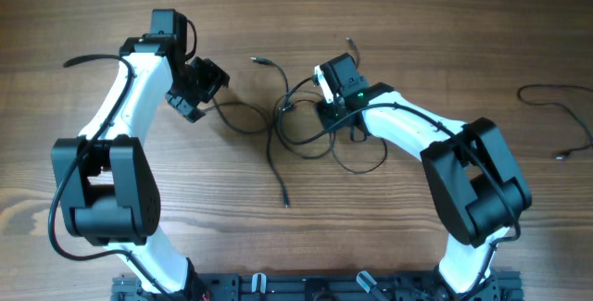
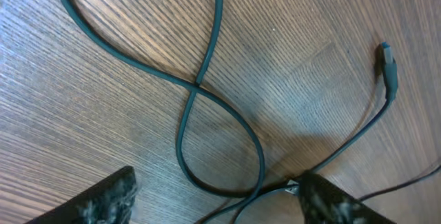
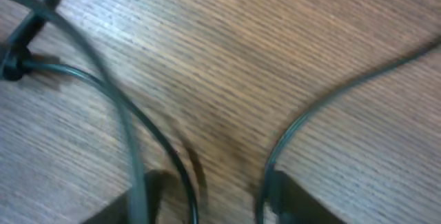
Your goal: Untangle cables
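The thin black cables [image 1: 295, 132] lie tangled in loose loops at the table's middle, with plug ends at the top left [image 1: 259, 60] and the bottom [image 1: 285, 203]. My left gripper [image 1: 196, 93] is open at the tangle's left edge. In the left wrist view a cable loop [image 2: 207, 93] crosses itself between the open fingers [image 2: 217, 200]; a small silvery plug tip [image 2: 295, 186] lies at the right finger, and a dark plug [image 2: 389, 65] lies further off. My right gripper [image 1: 329, 106] is low over the tangle's upper right. Its fingers [image 3: 207, 203] are apart, with two cable strands [image 3: 138, 127] running between them.
A separate thin black cable [image 1: 561, 116] lies on the wood at the far right. Thicker black cables run along both arms. The black mounting rail [image 1: 306, 287] runs along the front edge. The table [image 1: 93, 23] is bare wood at the far left.
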